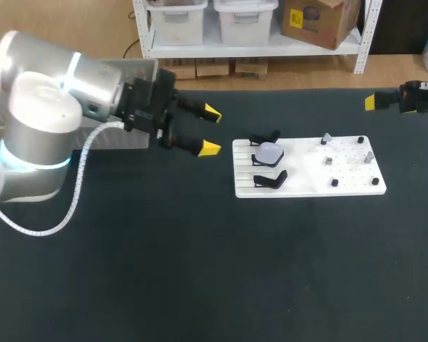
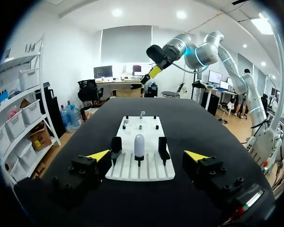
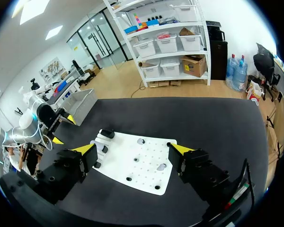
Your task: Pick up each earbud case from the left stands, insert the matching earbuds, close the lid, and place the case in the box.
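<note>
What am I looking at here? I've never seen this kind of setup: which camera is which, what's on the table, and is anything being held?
This is a two-armed robot at a black table. The head view looks down from above and behind. Each round picture comes from a camera on one arm's wrist, looking out along its yellow-tipped fingers. The left gripper is beside a white board, not touching it. The right gripper is further off, on the board's other side. On the board, a pale earbud case sits between black stands, and small grey and black pieces stand on the half with holes. A grey box sits behind the left arm. Both grippers are open and hold nothing.
</note>
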Tool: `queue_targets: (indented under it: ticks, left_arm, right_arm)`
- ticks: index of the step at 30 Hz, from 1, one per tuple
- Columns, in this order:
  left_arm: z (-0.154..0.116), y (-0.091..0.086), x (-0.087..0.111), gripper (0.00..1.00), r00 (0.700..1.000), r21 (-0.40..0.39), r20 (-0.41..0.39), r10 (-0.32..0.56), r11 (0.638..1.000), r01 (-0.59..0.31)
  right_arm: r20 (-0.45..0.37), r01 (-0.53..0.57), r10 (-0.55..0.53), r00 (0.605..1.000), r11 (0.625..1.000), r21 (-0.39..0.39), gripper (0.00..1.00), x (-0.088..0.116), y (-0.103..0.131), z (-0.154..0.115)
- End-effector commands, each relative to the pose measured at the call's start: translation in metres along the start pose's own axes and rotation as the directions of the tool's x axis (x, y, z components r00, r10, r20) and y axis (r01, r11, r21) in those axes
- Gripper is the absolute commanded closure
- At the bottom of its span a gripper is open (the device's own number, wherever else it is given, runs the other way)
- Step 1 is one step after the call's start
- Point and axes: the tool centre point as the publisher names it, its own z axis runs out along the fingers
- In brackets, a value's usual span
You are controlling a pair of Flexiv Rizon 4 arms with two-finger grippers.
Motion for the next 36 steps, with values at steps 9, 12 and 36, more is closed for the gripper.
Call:
queue_targets:
  ticks: [9,12,36]
  left_arm:
    - [0.034,-0.004,0.012,0.1,1.0,0.035,0.015,-0.013,0.999,0.013]
    - [0.04,-0.004,0.016,0.04,1.0,0.043,0.009,-0.016,0.999,0.015]
    - [0.081,0.005,0.027,0.1,1.0,0.118,-0.013,-0.019,0.993,0.021]
  right_arm:
    - [0.0,0.001,-0.001,1.0,1.0,-0.004,0.0,0.0,-0.001,0.0]
    - [0.0,0.001,-0.001,1.0,1.0,-0.004,0.0,0.0,-0.001,0.0]
    - [0.0,0.001,-0.001,1.0,1.0,-0.004,0.0,0.0,-0.001,0.0]
